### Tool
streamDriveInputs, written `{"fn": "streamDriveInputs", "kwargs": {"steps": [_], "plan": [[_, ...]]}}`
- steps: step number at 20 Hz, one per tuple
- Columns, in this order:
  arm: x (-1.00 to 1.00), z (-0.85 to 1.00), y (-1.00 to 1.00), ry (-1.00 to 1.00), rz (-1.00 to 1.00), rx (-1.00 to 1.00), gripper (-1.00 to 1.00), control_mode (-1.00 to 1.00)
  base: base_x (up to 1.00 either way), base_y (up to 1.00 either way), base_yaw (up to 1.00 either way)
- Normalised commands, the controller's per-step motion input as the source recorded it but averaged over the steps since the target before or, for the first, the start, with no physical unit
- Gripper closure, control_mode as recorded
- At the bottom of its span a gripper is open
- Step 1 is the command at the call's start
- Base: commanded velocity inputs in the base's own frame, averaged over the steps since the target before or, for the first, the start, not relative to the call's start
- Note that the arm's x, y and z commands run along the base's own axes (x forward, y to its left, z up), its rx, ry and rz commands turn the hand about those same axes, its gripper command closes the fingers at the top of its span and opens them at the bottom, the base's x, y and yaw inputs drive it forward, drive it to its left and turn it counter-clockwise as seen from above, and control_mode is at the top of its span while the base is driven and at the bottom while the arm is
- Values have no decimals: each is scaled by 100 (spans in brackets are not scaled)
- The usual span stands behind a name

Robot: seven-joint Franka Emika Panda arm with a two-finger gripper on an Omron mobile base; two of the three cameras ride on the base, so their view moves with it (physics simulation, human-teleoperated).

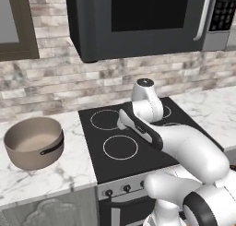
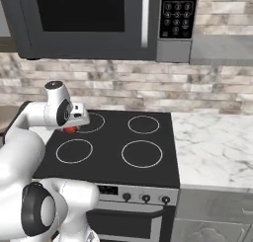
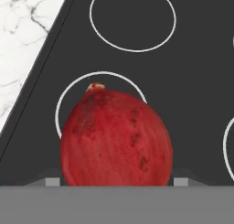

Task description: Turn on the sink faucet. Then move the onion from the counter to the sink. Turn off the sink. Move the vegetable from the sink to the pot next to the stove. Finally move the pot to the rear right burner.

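Your gripper [image 2: 70, 129] is clamped on the round red onion [image 3: 116, 138], its two dark finger tips pressed against the onion's left and right sides in the hand view; you hold it in the air above the black glass cooktop [image 2: 113, 159], over the rear left of the four thin white burner circles in the right base view; from that side a sliver of red shows under the white hand. To your left, on the white marble worktop with grey veins [image 1: 55, 179], stands the squat grey-brown pot with a thick rim [image 1: 34, 142], upright and just beside the cooktop's left edge; you can see into its bare inside. The rear right burner circle [image 2: 143, 124] lies well apart from the onion. Behind the cooktop runs a pale brick wall [image 2: 148, 90]; above hangs a dark microwave [image 2: 94, 21].
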Motion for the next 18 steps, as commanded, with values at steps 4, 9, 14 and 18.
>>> {"fn": "streamDriveInputs", "kwargs": {"steps": [4, 9, 14, 18], "plan": [[0, 0, 0, 0, 0, 0, 100, 100, 52, -18, 3], [0, 0, 0, 0, 0, 0, 100, 100, 50, 0, 2], [0, 0, 0, 0, 0, 0, 100, 100, 31, 5, 0], [0, 0, 0, 0, 0, 0, 100, 100, 2, 0, 0]]}}
